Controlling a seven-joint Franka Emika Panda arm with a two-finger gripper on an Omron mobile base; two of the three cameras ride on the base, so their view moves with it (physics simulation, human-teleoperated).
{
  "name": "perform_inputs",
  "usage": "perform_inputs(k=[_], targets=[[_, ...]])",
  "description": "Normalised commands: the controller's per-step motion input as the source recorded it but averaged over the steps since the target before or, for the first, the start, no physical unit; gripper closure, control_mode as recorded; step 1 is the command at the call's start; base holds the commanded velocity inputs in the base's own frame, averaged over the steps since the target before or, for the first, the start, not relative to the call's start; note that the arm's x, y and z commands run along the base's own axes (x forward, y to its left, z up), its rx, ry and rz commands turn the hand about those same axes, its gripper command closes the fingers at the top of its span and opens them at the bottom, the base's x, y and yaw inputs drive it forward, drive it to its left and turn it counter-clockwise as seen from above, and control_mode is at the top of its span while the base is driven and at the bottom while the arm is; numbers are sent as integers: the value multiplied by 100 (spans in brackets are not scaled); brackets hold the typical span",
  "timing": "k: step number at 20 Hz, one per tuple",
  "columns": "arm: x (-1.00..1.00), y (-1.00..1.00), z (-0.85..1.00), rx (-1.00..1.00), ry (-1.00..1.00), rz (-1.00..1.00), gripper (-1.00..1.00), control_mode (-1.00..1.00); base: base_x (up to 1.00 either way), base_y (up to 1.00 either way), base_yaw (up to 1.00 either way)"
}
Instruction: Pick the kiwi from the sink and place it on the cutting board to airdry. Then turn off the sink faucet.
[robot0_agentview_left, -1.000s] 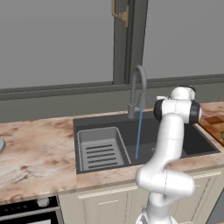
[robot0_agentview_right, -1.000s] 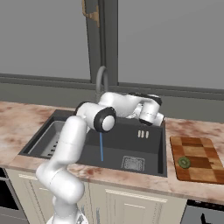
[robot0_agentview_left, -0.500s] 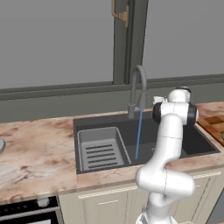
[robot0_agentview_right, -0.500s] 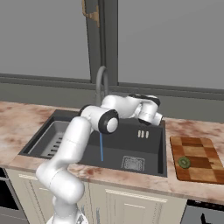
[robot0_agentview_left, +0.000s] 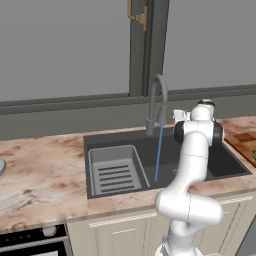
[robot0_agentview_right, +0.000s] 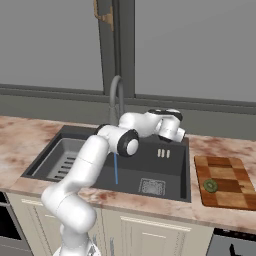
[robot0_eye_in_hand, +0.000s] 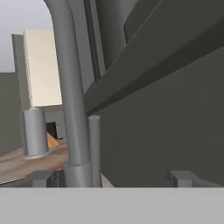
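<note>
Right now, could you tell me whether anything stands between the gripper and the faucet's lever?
Nothing visible does. In the hand view the faucet and its lever rise just ahead of the gripper, with open space between.

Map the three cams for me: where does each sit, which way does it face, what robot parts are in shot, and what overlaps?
Left base view: behind-left of the arm, looking forward-down at the dark charcoal rectangular sink and running tall grey gooseneck faucet; white arm rises lower right.
Right base view: behind-right, same sink; arm from lower left; small olive-brown kiwi on the reddish-brown checkered cutting board.
Hand view: at the gripper, facing the faucet stem and side lever close up; both fingertips show.
Shared: all three see the faucet; both base views share sink, water stream and arm.
</note>
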Motion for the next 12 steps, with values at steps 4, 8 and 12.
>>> perform_inputs(k=[4,8,12], targets=[[43,0,-7,0,0,0,-100,-100,0,0,0],[33,3,0,0,0,1,-100,-100,0,0,0],[33,16,0,0,0,2,-100,-100,0,0,0]])
